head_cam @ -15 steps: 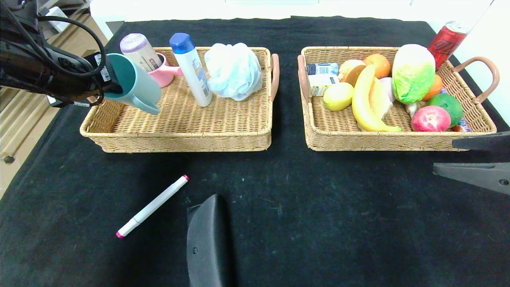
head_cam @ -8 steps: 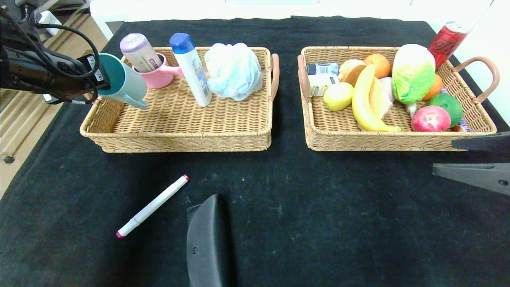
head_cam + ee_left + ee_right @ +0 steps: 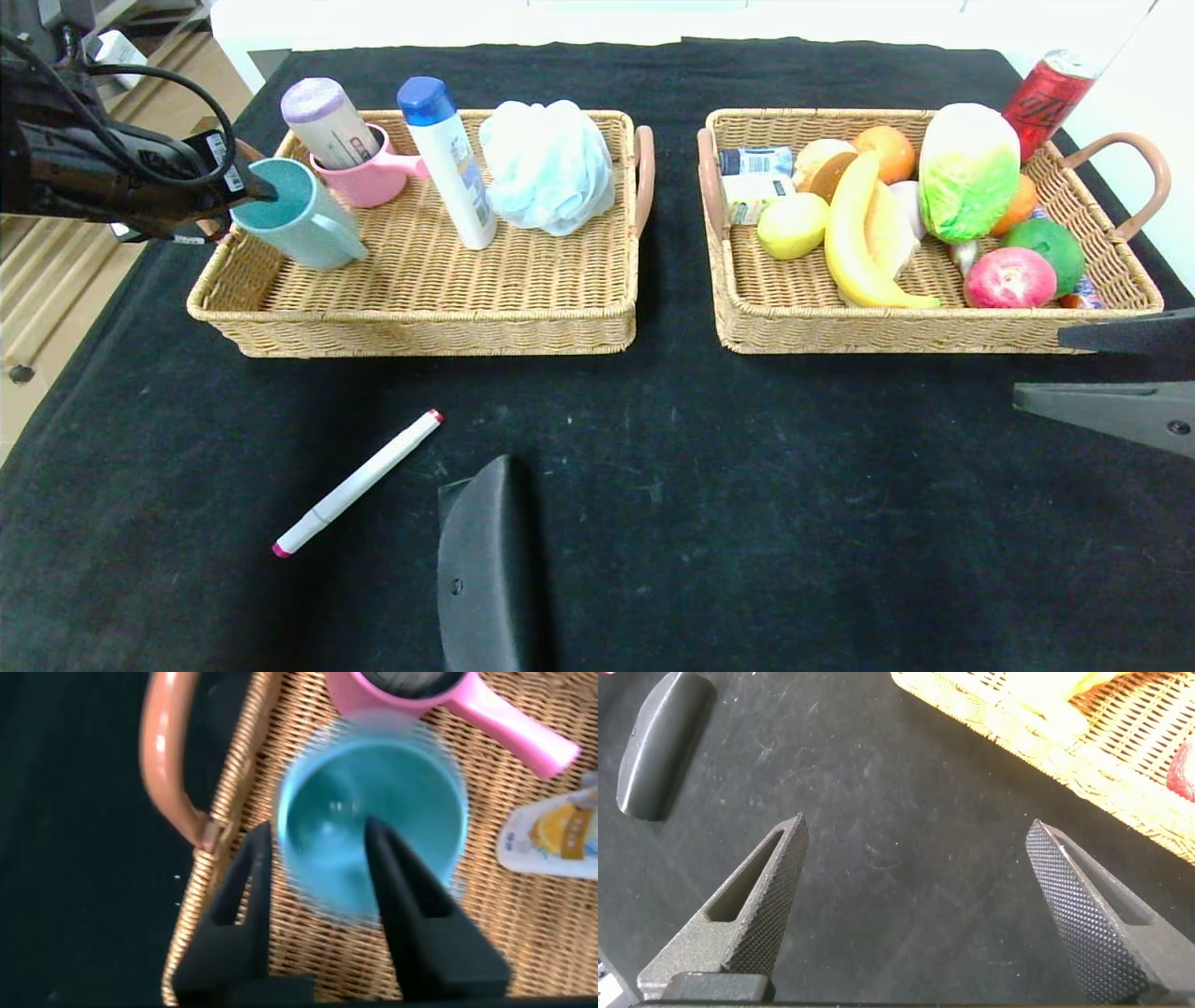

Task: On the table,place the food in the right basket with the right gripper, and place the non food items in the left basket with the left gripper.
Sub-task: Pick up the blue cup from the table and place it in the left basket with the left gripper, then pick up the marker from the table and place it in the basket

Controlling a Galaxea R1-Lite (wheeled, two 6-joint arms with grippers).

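Left tool [image 3: 254,189], head view: sits at the rim of the teal cup [image 3: 301,227], at the outer end of the left basket [image 3: 420,317]. Cup is mouth up on the wicker and looks slightly leaned, just beside the pink cup [image 3: 369,177]. Can't read the jaw gap from this angle. Marker [image 3: 359,481] lies flat on the tabletop [image 3: 747,467], well apart from both baskets; as far as I can see it and the black stapler-like object are the only loose items left. Right tool [image 3: 1041,364] is parked low by the near corner of the right basket [image 3: 896,331], which is full of food.

Left wrist view: left tool [image 3: 316,831] has its jaws partly apart, one finger inside the teal cup [image 3: 416,812] and one outside, straddling the wall. There's a gap on both sides, so I'd call it no clamp. Cup is blurred, so it may not be settled.

Risks:
- If the tool pulls out sideways, the inner finger hooks the wall and tips the cup onto the pink cup [image 3: 402,691] or over the basket wall [image 3: 245,770]. Lift straight up.
- Marker next: thin, round and flat on cloth, so it's likely to roll or slip out of the jaws. Grip it across the barrel.

Right wrist view: right tool [image 3: 917,826] is wide open and empty over bare tabletop, with the right basket [image 3: 1018,737] edge beyond it. Touching nothing.
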